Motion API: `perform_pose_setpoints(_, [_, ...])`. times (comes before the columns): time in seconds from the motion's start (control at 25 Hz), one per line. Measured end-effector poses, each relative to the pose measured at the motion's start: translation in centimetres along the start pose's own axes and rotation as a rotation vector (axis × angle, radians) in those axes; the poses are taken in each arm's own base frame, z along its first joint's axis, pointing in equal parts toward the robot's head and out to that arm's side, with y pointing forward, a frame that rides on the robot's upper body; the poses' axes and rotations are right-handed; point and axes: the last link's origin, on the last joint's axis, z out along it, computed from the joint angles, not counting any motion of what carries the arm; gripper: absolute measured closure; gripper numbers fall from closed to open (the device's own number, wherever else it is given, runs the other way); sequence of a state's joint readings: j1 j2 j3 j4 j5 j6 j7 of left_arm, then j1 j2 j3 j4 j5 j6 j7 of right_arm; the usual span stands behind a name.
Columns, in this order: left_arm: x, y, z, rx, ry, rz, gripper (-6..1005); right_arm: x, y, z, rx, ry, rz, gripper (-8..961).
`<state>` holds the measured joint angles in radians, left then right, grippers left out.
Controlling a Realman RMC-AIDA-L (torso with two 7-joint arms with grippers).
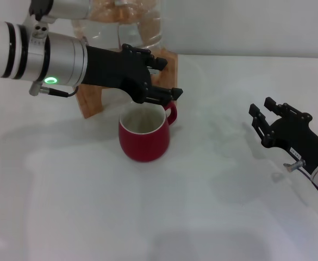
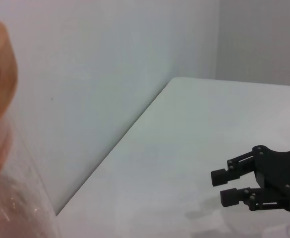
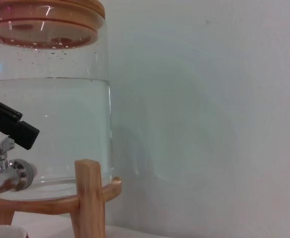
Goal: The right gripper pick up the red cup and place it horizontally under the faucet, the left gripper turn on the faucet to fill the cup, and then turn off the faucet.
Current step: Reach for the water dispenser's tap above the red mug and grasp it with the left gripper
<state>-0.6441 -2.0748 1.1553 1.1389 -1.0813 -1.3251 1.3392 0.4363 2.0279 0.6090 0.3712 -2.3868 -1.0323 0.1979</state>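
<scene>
In the head view the left end effector [image 1: 157, 81] covers most of the faucet, so its lever position cannot be told there. The right wrist view shows the faucet [image 3: 3, 174] only partly, cut by the picture's edge, with a sliver of the red cup [image 3: 3, 231] at the corner. The glass dispenser [image 1: 127, 20] is cropped at the top of the head view, and is only a blur in the left wrist view.

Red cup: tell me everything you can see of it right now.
The rounded glossy red ceramic cup stands upright on the white table, mouth up, off-white inside, loop handle toward the robot's right. It sits before the wooden dispenser stand. The black left end effector hovers over its rim; contact unclear. Whether it holds water is unclear.
</scene>
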Motion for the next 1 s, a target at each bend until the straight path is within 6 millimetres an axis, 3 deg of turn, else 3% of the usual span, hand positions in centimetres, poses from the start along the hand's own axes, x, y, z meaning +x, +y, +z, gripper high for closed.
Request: perform_pose_setpoints(1.0, [0.39, 0.35, -0.36, -0.019, -0.008, -0.002, 239, -0.02, -0.06, 0.04, 0.0, 0.001, -0.003, 591])
